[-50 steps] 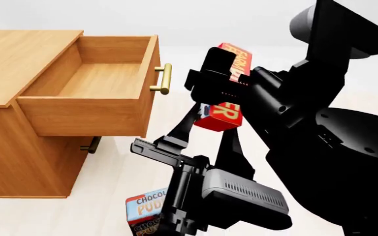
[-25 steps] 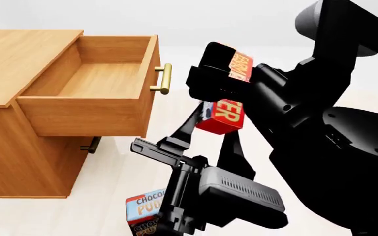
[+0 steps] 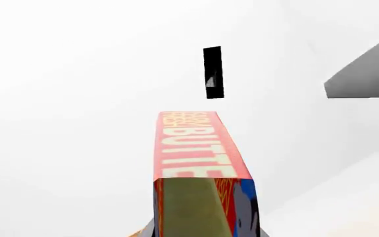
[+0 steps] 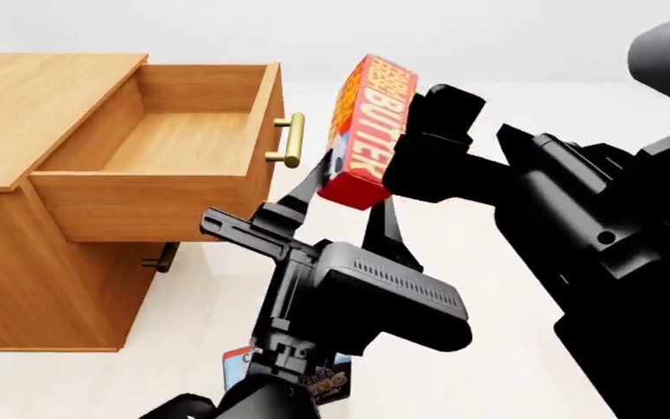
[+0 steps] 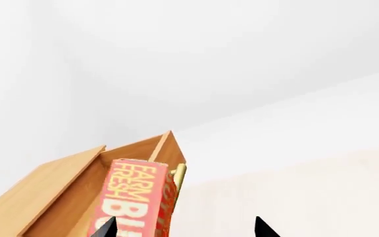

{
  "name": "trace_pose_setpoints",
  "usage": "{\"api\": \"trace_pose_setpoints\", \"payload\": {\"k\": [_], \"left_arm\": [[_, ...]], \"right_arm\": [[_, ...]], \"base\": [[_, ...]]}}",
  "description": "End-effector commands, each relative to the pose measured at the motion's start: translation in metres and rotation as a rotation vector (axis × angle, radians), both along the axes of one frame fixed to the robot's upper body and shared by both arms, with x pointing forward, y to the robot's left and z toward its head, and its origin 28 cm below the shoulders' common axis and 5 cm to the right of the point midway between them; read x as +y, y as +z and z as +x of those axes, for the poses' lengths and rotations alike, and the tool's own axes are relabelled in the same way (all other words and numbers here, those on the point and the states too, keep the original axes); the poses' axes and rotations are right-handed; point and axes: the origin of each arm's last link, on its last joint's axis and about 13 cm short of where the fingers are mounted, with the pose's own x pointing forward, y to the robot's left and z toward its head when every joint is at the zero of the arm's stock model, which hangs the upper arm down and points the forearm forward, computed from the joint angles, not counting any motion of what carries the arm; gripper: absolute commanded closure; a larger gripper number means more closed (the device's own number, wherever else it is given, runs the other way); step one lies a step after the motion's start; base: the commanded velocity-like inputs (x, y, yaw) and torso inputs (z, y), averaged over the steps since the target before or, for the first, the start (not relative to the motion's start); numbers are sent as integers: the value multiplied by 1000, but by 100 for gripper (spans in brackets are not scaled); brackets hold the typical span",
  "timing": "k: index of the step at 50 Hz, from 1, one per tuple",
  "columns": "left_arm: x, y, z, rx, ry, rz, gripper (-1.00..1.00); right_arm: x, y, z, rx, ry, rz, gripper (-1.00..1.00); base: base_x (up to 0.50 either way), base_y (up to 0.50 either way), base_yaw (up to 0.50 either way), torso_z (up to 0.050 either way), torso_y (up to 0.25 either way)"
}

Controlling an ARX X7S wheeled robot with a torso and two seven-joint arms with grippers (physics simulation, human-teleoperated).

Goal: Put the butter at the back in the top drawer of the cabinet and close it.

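Observation:
The butter (image 4: 365, 131), a red-orange box with white lettering, hangs in the air just right of the open top drawer (image 4: 137, 205) of the cabinet (image 4: 15, 96). My left gripper (image 4: 352, 188) is shut on its lower end. In the left wrist view the box (image 3: 199, 158) juts out from between the jaws (image 3: 203, 232). My right gripper (image 4: 411, 140) sits close beside the box's right face and is open. In the right wrist view its fingertips (image 5: 186, 228) stand wide apart, with the butter (image 5: 133, 197) by one tip and the drawer (image 5: 64, 187) behind.
The drawer's brass handle (image 4: 292, 140) sticks out toward the butter. A lower drawer handle (image 4: 160, 257) shows under the open drawer. The chocolate pudding box (image 4: 236, 367) lies on the pale floor, mostly hidden by my left arm (image 4: 370, 301).
My right gripper let go of the butter and drew back to the right. The left gripper keeps the box, which has risen a little, shifted left and turned its lettered face toward the head camera.

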Motion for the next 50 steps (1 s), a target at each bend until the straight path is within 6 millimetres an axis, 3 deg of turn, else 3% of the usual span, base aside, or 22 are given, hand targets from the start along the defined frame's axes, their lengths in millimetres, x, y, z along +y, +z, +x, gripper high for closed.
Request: {"api": "trace_pose_setpoints", "payload": {"k": [1, 8, 21, 37, 50], "left_arm": [[26, 43, 11, -109, 109, -60, 100], [39, 63, 15, -135, 146, -67, 100], [65, 84, 30, -104, 207, -73, 100], [91, 101, 52, 14, 213, -163, 100], [97, 109, 73, 126, 168, -302, 100]], "right_arm": [[-17, -18, -13, -21, -44, -20, -100], [-23, -25, -13, -22, -64, -24, -100], [-32, -43, -14, -59, -66, -29, -100], [-33, -69, -10, -60, -75, -87, -100], [-30, -77, -11, -49, -60, -101, -100]], "base": [[0, 0, 0, 0, 0], [0, 0, 0, 0, 1], [0, 0, 0, 1, 1], [0, 0, 0, 0, 1], [0, 0, 0, 1, 1]]}}
